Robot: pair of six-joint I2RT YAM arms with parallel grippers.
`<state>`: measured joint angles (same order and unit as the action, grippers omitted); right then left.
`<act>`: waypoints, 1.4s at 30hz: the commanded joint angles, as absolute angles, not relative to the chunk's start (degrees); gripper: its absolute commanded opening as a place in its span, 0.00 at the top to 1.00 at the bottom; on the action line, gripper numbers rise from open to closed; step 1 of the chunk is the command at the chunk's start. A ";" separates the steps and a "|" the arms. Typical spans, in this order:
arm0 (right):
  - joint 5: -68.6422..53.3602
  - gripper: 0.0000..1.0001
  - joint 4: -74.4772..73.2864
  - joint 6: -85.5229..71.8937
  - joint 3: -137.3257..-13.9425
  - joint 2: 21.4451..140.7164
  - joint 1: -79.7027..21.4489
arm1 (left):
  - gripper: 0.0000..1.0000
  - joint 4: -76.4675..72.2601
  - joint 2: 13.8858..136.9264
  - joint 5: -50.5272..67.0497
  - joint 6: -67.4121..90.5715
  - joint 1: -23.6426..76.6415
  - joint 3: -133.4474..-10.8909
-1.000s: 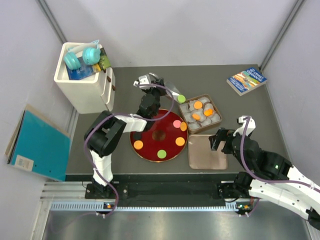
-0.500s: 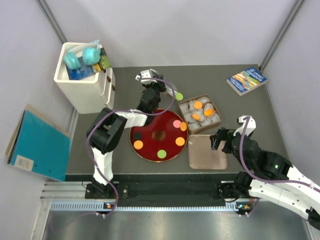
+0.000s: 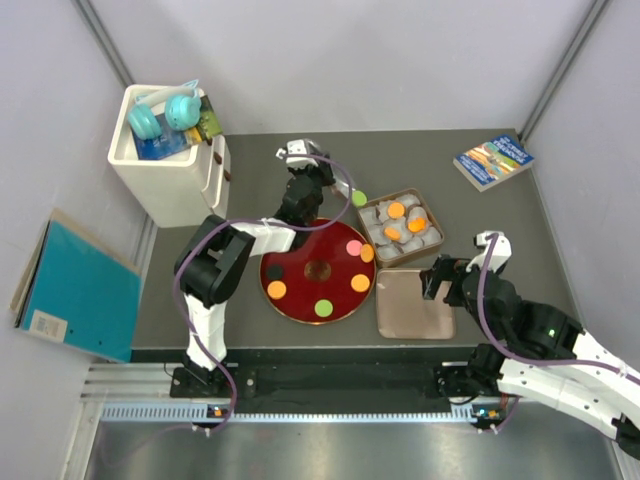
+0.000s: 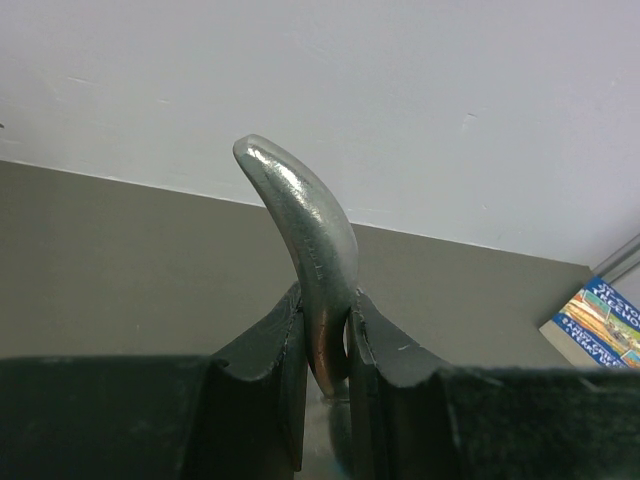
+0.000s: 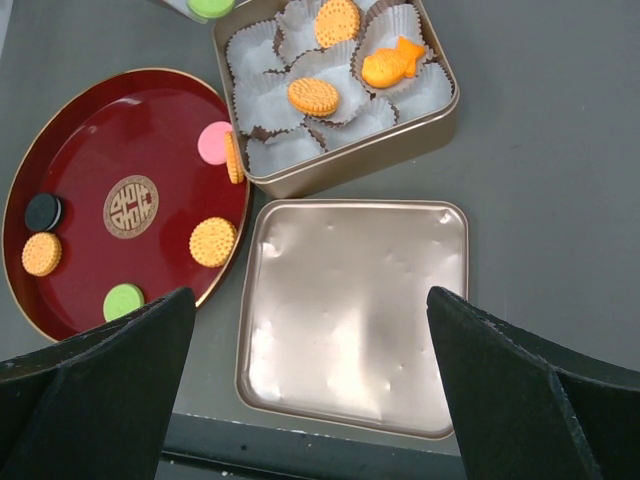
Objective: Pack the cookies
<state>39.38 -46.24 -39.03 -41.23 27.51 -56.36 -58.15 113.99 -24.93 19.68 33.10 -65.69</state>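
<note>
Cookies [image 5: 213, 241]: six orange; two green; one pink; one black.

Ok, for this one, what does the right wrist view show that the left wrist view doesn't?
Only the right wrist view: the red plate with loose cookies on it, the tin of paper cups holding three orange cookies, a flat gold lid beside the tin, and the open right end effector over that lid.
Only the left wrist view: the left end effector shut on a curved metal utensil, the pale wall, and a corner of a book.
Both: just the grey table and part of the metal utensil.
</note>
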 commanded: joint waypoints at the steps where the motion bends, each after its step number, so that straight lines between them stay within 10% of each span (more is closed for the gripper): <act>1: 39.81 0.01 -44.39 -38.58 -41.05 27.86 -56.34 | 1.00 -60.21 112.15 -22.85 19.78 33.66 -65.48; 42: 39.73 0.01 -43.77 -38.58 -39.99 27.68 -56.42 | 1.00 -52.64 112.59 -25.84 8.26 36.12 -71.98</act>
<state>39.38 -45.54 -39.03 -40.05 27.53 -56.36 -48.64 113.99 -26.81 7.77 36.05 -70.43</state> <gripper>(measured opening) 0.987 0.233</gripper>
